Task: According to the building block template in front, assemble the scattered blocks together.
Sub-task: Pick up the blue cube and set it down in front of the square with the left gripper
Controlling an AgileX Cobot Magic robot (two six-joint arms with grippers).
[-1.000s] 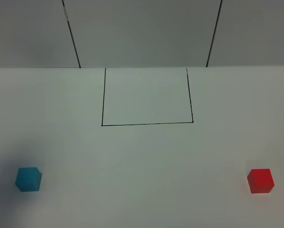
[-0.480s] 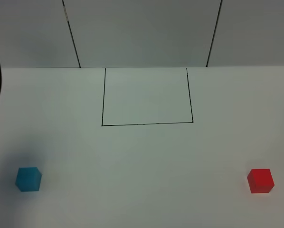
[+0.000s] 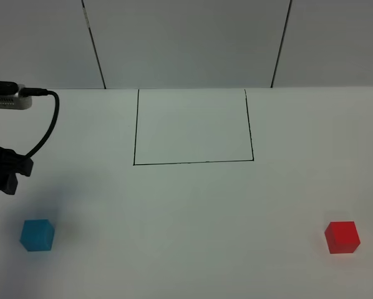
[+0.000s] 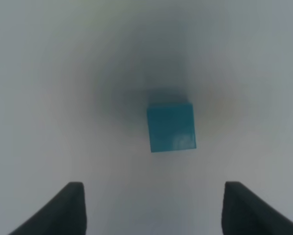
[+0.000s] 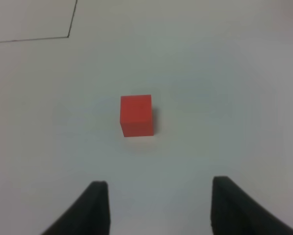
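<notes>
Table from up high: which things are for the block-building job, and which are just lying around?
For the job: blue block, red block, maybe the black square outline.
Just there: black cable, grey wall panels.

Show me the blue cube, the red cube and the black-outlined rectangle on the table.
blue cube (image 3: 35,239): exterior high view, on its front face.
red cube (image 3: 341,242): exterior high view, on its front face.
black-outlined rectangle (image 3: 193,128): exterior high view, middle of the area inside the lines.
</notes>
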